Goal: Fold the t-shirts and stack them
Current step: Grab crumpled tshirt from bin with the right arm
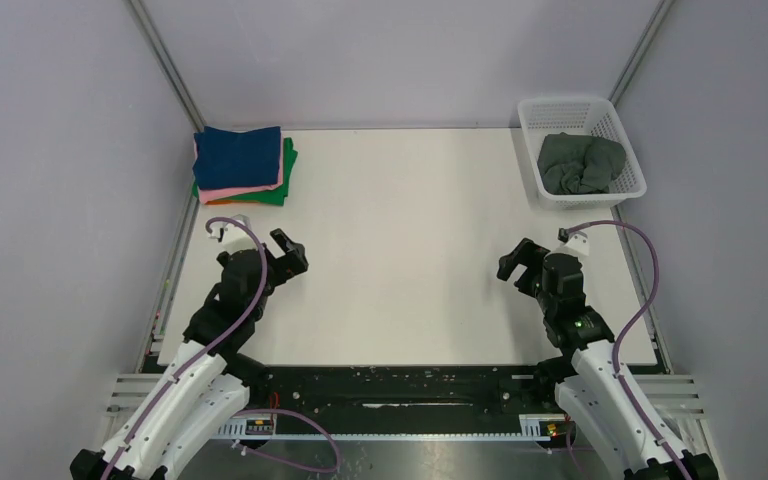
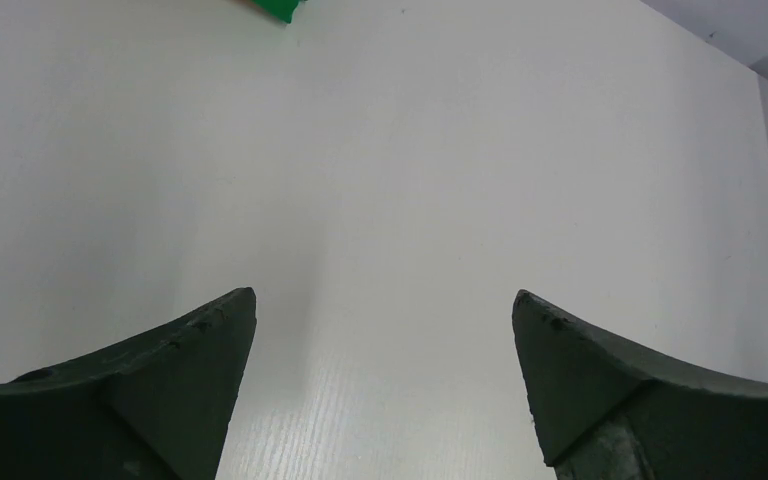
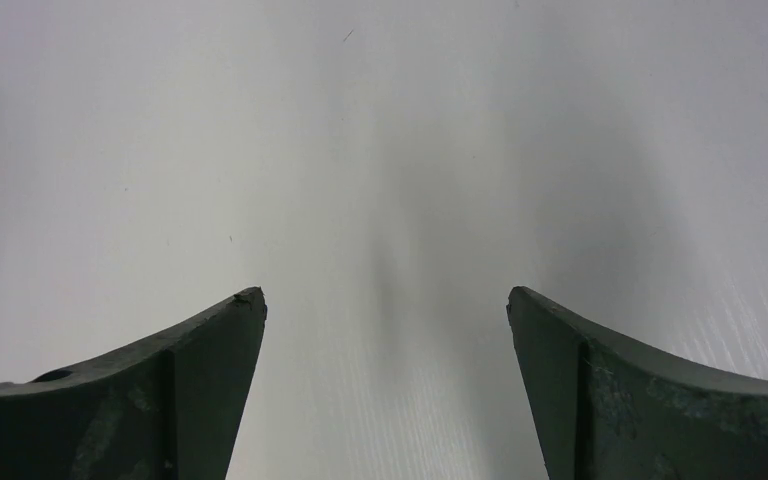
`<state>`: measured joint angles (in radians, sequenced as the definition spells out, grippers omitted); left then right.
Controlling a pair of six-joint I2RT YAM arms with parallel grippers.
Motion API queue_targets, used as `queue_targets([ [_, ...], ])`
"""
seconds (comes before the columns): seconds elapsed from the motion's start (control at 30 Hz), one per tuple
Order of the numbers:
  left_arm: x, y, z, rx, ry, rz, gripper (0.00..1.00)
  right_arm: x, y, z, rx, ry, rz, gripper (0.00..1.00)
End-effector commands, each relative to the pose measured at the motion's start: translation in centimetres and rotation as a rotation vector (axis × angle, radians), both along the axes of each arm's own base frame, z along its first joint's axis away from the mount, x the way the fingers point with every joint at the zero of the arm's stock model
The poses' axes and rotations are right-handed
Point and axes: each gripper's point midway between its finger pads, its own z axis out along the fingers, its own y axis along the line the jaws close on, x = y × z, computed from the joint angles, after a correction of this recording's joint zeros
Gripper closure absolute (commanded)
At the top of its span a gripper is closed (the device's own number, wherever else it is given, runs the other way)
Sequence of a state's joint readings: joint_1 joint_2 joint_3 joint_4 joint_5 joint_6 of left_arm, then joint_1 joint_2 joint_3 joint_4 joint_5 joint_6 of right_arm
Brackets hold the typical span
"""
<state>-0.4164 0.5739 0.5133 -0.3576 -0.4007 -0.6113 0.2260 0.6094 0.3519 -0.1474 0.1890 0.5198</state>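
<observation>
- Table (image 1: 410,260) surface white, smooth, matte, with a faint fine grain in the wrist views; the wide middle stretch between the arms is bare.
- Grey wall panels (image 1: 60,150) close in on the left, far and right edges, with metal frame rails (image 1: 165,60) at the corners.
- Left gripper (image 1: 290,250) is over the near-left part of the table, jaws spread wide with nothing between them. Its dark, wedge-shaped fingers (image 2: 160,380) look scuffed.
- Right gripper (image 1: 512,262) is over the near-right part, jaws likewise wide apart and holding nothing.
- Folded stack sits in the far-left corner, close to the left edge. The navy t-shirt (image 1: 238,157) is on top and the pink t-shirt (image 1: 235,190) is under it. A thin sliver of the orange t-shirt (image 1: 215,201) shows, and the green t-shirt (image 1: 286,175) sticks out on the right side.
- All four are soft flat squares, edges only roughly lined up.
- Dark grey-green t-shirt (image 1: 580,163) lies crumpled and unfolded inside the basket (image 1: 560,105).
- The basket is white plastic lattice, rectangular, in the far-right corner.
- Both grippers are well apart from the stack and the basket.
</observation>
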Motion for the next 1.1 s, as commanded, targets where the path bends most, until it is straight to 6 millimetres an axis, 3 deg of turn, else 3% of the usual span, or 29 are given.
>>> queue_targets([
  [0.0,0.6,-0.3,1.0,-0.024,-0.039,0.000,0.01,0.8,0.2,1.6,0.017,-0.049,-0.004,0.01],
  [0.3,0.9,-0.5,1.0,-0.020,-0.038,-0.003,0.01,3.3,2.1,5.5,0.085,-0.100,0.046,0.01],
  [0.5,0.8,-0.3,0.9,-0.013,-0.026,0.003,0.01,7.3,2.0,9.2,0.048,-0.118,0.016,0.01],
  [0.63,0.7,-0.2,0.9,-0.012,-0.030,0.003,0.01,10.6,1.3,10.0,0.023,-0.017,-0.005,0.00],
  [0.67,0.7,-0.2,1.0,-0.012,-0.031,0.005,0.01,11.9,1.0,11.0,0.020,-0.006,-0.001,0.00],
  [0.73,0.6,0.1,1.1,-0.008,-0.029,0.017,0.01,13.8,-0.1,11.3,-0.002,0.057,-0.005,0.01],
  [0.87,0.6,0.1,1.2,-0.009,-0.041,0.017,0.01,17.8,-4.6,11.8,-0.028,0.175,-0.095,0.01],
  [1.07,0.8,0.6,1.3,0.020,-0.024,0.042,0.01,22.6,-11.2,9.3,-0.040,0.272,-0.209,0.01],
])
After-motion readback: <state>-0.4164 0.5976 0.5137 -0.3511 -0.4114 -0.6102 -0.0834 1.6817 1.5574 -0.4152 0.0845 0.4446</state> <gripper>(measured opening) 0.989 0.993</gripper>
